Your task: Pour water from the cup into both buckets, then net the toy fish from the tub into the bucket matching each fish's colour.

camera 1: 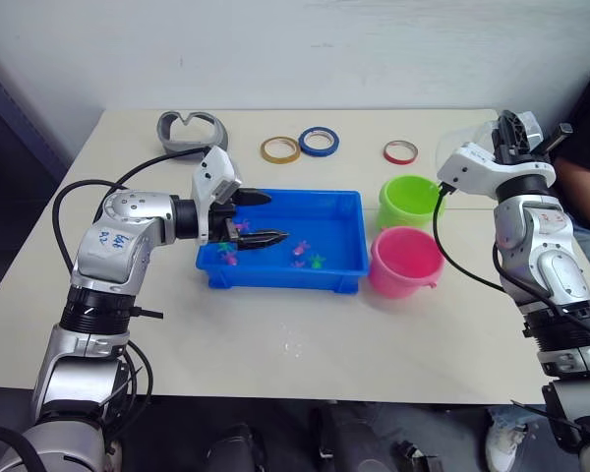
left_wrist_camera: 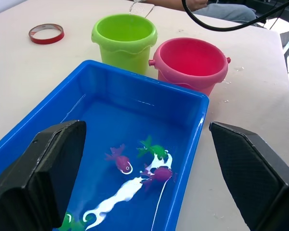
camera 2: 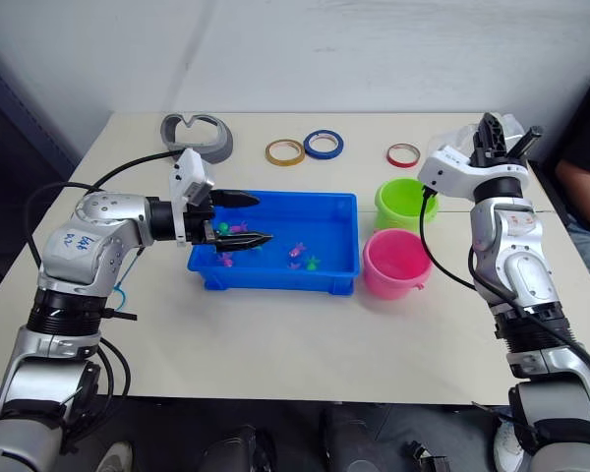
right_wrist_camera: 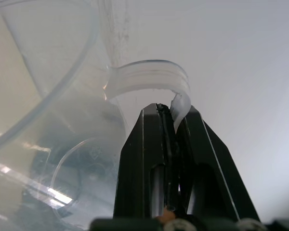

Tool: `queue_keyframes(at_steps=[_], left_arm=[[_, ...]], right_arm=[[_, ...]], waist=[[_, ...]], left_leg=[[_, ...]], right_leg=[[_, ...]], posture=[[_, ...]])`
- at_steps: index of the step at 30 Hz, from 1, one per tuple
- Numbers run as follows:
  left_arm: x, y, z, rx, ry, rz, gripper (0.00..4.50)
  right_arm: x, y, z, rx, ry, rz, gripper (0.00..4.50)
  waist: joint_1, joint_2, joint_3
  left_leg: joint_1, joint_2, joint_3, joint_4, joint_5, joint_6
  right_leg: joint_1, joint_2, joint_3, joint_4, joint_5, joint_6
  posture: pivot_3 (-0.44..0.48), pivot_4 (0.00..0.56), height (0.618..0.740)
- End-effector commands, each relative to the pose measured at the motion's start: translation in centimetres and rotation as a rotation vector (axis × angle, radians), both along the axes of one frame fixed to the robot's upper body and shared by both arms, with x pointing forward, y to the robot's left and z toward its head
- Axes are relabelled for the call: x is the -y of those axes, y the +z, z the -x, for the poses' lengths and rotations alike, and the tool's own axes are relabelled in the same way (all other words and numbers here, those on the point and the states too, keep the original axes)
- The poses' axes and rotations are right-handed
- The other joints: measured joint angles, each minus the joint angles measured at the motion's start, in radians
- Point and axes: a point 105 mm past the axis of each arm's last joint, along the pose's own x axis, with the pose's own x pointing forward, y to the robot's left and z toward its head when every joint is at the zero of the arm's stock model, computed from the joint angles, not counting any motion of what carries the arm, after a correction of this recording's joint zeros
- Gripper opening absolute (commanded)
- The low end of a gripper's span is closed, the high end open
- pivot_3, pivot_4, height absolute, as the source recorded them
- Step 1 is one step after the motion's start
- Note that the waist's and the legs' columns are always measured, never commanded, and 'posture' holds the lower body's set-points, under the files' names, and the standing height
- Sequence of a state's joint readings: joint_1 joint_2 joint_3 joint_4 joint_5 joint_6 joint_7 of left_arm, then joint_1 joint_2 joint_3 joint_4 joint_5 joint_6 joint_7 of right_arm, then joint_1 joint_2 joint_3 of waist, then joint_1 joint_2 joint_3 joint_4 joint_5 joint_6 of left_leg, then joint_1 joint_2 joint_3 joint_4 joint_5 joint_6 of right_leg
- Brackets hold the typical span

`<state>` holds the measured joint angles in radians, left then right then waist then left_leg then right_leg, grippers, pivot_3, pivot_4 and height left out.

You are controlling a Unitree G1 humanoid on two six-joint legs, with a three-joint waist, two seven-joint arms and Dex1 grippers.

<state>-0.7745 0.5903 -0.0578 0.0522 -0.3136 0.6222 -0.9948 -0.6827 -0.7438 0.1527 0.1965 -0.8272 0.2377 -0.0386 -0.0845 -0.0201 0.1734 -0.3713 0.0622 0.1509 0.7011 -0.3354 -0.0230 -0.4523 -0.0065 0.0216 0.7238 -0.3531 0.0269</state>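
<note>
Cup (camera 1: 469,141), clear thin plastic, held up and tipped behind and to the right of the lime green bucket (camera 1: 409,201) at the table's far right; right gripper (right_wrist_camera: 169,113) pinched closed on its curved handle strap, forearm raised, wrist bent inward. Left arm reaches in from the left, elbow out, left gripper (camera 1: 260,217) level over the near-left part of the blue tub (camera 1: 346,264), fingers (left_wrist_camera: 43,173) spread wide apart, holding nothing. Tub is shallow, rectangular, glossy, with a rimmed edge, water inside; tiny pink and green toy fish (left_wrist_camera: 120,159) lie near its middle. Pink bucket (camera 1: 405,262) round, smooth, touching the green one, just beside the tub's right end. Three flat tape rings (camera 1: 318,141) and a grey curved piece (camera 1: 191,131) along the far edge. Bare table (camera 1: 275,334) in front of the tub.
</note>
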Motion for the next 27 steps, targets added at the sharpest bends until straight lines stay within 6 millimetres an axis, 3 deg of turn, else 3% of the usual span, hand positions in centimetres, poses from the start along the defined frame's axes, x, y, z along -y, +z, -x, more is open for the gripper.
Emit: queue_keyframes(at_steps=[1, 7, 16, 22, 27], left_arm=[[-0.2, 1.1, 0.4, 0.045, -0.003, 0.012, 4.5], [-0.2, 1.1, 0.4, 0.046, -0.003, 0.011, 4.5], [0.2, 0.9, 0.4, 0.033, -0.019, 0.023, 4.5], [0.6, 0.8, 0.3, 0.01, -0.063, 0.051, 4.5], [0.9, 0.7, 0.1, -0.009, -0.092, 0.071, 4.5]], right_arm=[[0.1, 2.5, 0.6, 0.087, -0.011, 0.024, 0.05], [0.4, 2.3, 0.4, 0.092, -0.023, -0.074, 0.05], [3.7, 2.2, 1.2, 0.137, -0.068, -0.541, 0.05], [6.3, 1.9, 3.8, 0.162, 0.016, -0.943, 0.05], [7.6, -0.3, 7.1, 0.115, 0.097, -1.263, 0.05]], waist=[[0.0, 0.0, 0.0], [-0.001, 0.0, 0.0], [0.002, 0.0, 0.0], [0.004, 0.0, 0.0], [0.006, 0.0, 0.0]], left_leg=[[0.0, 0.0, 0.0, 0.0, 0.0, 0.0], [0.0, 0.0, 0.0, 0.0, 0.0, 0.0], [0.0, 0.0, 0.0, 0.0, 0.0, 0.0], [0.0, 0.0, 0.0, 0.0, 0.0, 0.0], [0.0, 0.0, 0.0, 0.0, 0.0, 0.0]], right_leg=[[0.0, 0.0, 0.0, 0.0, 0.0, 0.0], [0.0, 0.0, 0.0, 0.0, 0.0, 0.0], [0.0, 0.0, 0.001, 0.001, 0.0, 0.0], [-0.001, 0.0, 0.001, 0.001, 0.0, 0.0], [0.0, 0.0, 0.0, 0.001, 0.0, 0.0]], posture=[[0.0, 0.15, 0.693], [0.0, 0.15, 0.693], [0.0, 0.15, 0.693], [0.0, 0.15, 0.693], [0.0, 0.15, 0.693]])
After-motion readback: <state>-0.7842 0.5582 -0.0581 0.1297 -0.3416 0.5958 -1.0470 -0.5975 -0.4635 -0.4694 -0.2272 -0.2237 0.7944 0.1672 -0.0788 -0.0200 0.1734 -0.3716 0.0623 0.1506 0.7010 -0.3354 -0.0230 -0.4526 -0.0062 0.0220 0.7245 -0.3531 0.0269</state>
